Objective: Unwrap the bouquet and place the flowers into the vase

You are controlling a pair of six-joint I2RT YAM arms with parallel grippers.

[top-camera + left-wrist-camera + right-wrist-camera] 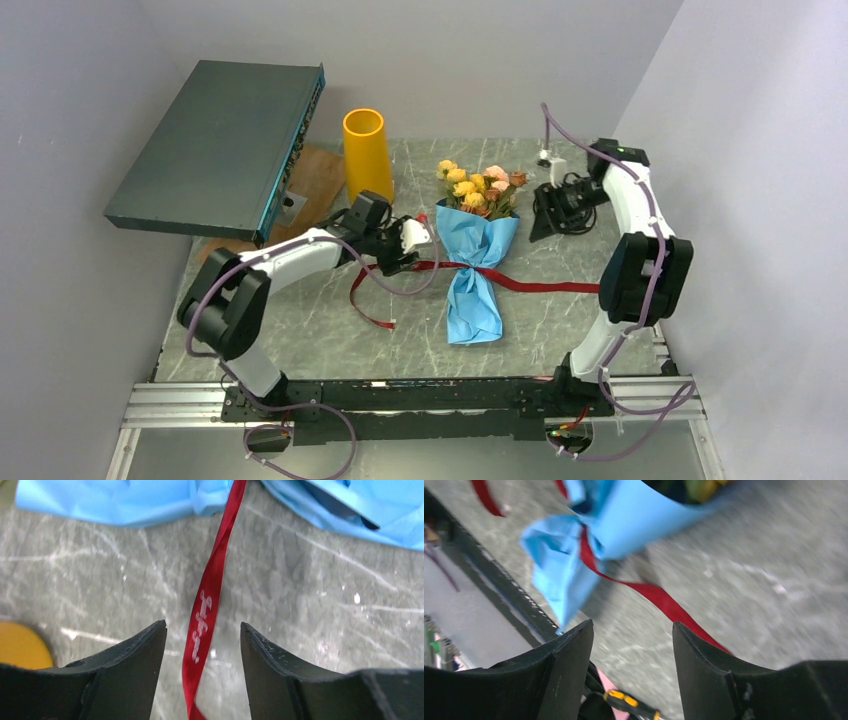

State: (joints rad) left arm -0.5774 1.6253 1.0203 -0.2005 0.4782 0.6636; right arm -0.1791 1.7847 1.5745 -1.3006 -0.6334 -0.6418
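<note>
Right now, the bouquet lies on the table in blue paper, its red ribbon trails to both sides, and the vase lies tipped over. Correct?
Only the vase is wrong: the top view shows it standing upright, open end up. The bouquet and ribbon are as you say.

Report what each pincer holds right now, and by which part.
Nothing is held. The left pincer stands open, the shiny dark red ribbon lying loose on the table below its fingers; the right pincer is open too, empty.

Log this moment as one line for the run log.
bouquet: lying flat, wrapped | ribbon: loose across its waist | left fingers: open, above the ribbon | right fingers: open, empty | vase: upright, without flowers
</note>
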